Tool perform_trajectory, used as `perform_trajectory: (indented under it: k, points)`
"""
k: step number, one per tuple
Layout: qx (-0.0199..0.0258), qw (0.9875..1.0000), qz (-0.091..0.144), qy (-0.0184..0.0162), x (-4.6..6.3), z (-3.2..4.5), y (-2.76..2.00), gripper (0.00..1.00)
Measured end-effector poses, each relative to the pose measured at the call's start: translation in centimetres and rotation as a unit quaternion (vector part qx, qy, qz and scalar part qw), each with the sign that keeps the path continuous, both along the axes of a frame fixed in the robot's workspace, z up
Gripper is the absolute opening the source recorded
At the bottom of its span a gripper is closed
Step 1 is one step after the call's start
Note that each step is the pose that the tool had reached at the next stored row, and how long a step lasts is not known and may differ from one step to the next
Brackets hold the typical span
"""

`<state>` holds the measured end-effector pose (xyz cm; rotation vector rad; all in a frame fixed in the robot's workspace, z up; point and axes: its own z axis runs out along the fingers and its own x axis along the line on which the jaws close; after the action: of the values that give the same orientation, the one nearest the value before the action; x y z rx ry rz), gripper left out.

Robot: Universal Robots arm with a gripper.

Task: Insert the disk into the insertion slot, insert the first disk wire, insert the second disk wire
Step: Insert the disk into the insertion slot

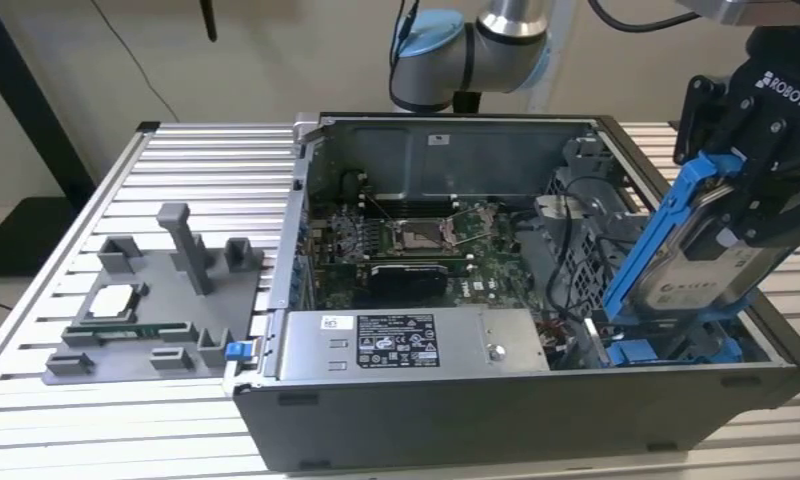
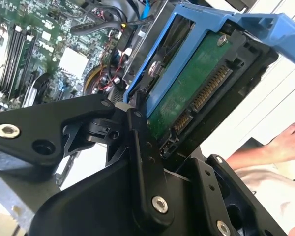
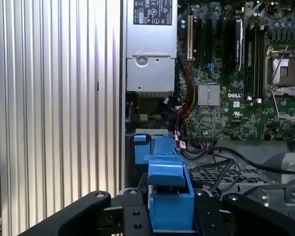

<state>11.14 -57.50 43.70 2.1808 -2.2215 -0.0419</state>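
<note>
My gripper [image 1: 728, 212] is shut on the disk [image 1: 700, 268], a silver-grey drive in a bright blue carrier frame [image 1: 667, 215]. I hold it tilted, its lower end just above the insertion slot [image 1: 667, 350]. The slot's blue rails sit at the open computer case's front corner, on the exterior view's right. In the second wrist view the disk's green circuit board [image 2: 196, 93] and its connector face the camera between black fingers [image 2: 139, 142]. In the first wrist view the blue carrier [image 3: 169, 194] sits between the gripper's links. Black and coloured cables [image 3: 184, 142] lie beside the slot.
A grey labelled power-supply box [image 1: 400, 342] lies along the case's front, next to the slot. The motherboard [image 1: 414, 240] fills the case floor, and a perforated metal cage [image 1: 590, 245] stands behind the slot. A grey fixture [image 1: 160, 300] holds parts on the slatted table. A person's hand [image 2: 280, 142] is nearby.
</note>
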Motion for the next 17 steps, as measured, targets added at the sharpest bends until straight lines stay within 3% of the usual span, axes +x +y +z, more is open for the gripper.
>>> perform_trajectory:
  k: [6,17]
  points:
    - [0.0000,1.0000,0.001,0.0022,0.1,-0.74,-0.02,0.00]
    - [0.0001,1.0000,0.004,0.0029,0.4,-2.15,-0.01,0.00]
